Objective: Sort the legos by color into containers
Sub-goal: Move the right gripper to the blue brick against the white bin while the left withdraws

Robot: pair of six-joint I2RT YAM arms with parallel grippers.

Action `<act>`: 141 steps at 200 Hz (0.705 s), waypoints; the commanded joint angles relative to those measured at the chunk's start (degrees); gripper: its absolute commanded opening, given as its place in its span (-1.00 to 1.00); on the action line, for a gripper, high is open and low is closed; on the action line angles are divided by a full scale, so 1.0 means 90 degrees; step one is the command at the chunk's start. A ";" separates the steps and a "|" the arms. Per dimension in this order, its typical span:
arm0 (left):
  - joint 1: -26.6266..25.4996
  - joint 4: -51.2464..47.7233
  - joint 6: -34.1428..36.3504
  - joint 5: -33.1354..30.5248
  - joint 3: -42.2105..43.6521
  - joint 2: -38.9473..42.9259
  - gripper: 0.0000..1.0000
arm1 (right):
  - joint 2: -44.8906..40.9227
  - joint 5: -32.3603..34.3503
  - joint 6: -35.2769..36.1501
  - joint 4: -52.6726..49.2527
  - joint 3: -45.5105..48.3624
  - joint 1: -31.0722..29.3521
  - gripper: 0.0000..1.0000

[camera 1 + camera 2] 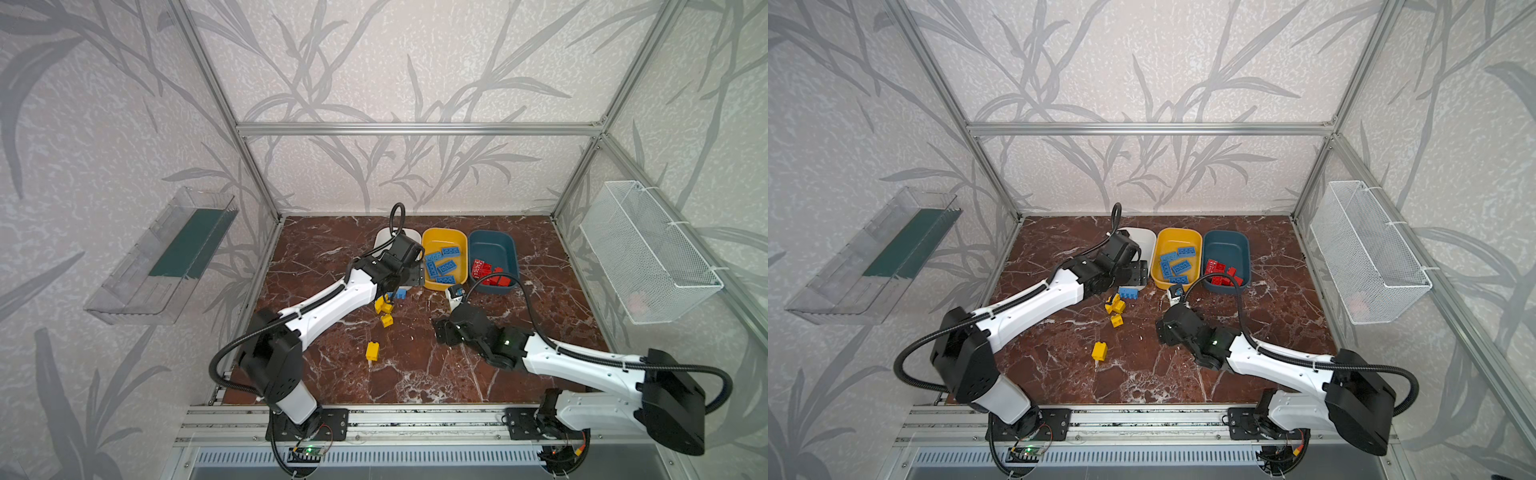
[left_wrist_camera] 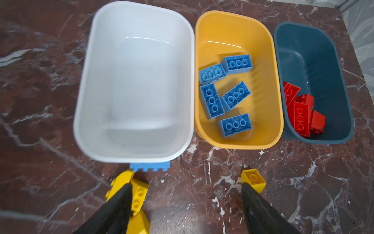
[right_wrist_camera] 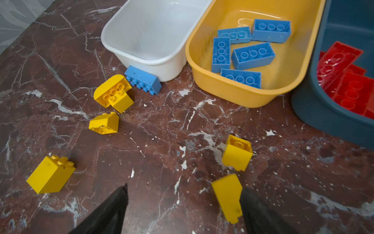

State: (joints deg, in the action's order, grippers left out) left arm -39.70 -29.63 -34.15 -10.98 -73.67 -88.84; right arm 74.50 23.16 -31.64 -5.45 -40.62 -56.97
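While left fingers and right fingers are spread and empty over yellow legos on the counter, the right should straddle the brick beside it squarely before lifting toward the white tub.

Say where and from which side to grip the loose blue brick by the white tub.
Probably its two short ends, from above: the blue brick lies on its side, studs facing outward, back against the white tub, so no finger fits behind. Yellow bricks crowd one end.
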 commanded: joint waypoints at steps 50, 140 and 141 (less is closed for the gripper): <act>0.0007 -0.0708 -0.0246 -0.1375 0.1672 0.3264 0.71 | 0.2710 0.1488 -0.1988 -0.0862 -0.2549 -0.0645 0.90; 0.0047 -0.1943 -0.0069 -0.1731 0.2248 0.5631 0.78 | 0.4544 0.1758 -0.2869 -0.2454 -0.4782 -0.0497 0.96; 0.0052 -0.1957 -0.0066 -0.1735 0.2253 0.5642 0.78 | 0.4549 0.1751 -0.2866 -0.2462 -0.4797 -0.0497 0.96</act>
State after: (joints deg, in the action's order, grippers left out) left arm -39.57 -42.41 -35.46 -24.21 -54.50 -41.08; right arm 113.34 37.50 -54.48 -21.78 -81.54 -62.28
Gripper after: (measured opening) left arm 0.887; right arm 0.979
